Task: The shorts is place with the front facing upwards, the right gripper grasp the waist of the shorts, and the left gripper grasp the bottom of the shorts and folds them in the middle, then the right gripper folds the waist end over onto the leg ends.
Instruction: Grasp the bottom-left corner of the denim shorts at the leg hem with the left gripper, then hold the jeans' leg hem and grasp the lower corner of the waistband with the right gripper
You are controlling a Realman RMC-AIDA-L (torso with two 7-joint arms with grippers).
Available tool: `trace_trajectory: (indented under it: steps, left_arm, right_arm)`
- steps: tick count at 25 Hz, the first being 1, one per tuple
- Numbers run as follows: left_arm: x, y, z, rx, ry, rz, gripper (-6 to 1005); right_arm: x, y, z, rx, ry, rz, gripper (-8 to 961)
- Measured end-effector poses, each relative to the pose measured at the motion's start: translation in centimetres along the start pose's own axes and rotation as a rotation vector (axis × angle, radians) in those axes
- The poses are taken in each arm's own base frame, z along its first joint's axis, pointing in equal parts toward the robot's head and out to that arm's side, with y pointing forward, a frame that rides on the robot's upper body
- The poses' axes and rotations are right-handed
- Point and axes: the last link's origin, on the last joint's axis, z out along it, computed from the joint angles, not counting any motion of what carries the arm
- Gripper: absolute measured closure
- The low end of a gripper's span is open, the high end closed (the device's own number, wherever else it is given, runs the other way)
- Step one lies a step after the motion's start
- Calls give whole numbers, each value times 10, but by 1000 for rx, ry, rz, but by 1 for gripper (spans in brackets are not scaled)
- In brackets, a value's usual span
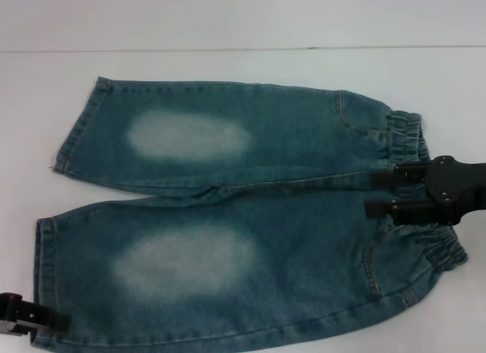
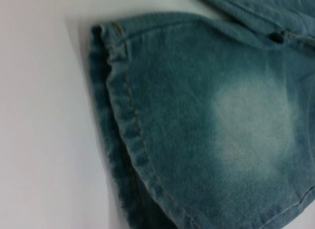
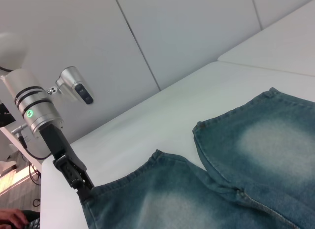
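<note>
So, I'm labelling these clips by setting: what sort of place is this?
Probably a robotics lab or test room, not a home: shorts lie on a bare white table, plain panelled walls stand behind, and the left gripper hangs from an arm beside cabling.

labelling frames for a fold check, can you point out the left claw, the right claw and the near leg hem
left claw [image 1: 45,321]: head view, fingertips at the near leg's hem corner.
right claw [image 1: 377,192]: head view, between its fingertips over the waistband middle.
near leg hem [image 2: 129,140]: left wrist view, on the stitched seam strip.
</note>
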Motion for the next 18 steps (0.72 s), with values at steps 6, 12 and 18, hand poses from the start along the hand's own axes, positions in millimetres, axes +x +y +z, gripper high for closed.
trace_trajectory:
  steps: [6, 12, 18]
  left_arm:
    - [0, 2, -1, -4, -1, 37, 640]
    - [1, 2, -2, 2, 6, 47, 829]
    - [3, 4, -1, -1, 11, 52, 923]
  right_arm:
    - [-1, -1, -1, 5, -6, 2, 222]
    - [-2, -2, -4, 15, -18, 5, 222]
    - [-5, -2, -5, 17, -21, 1, 222]
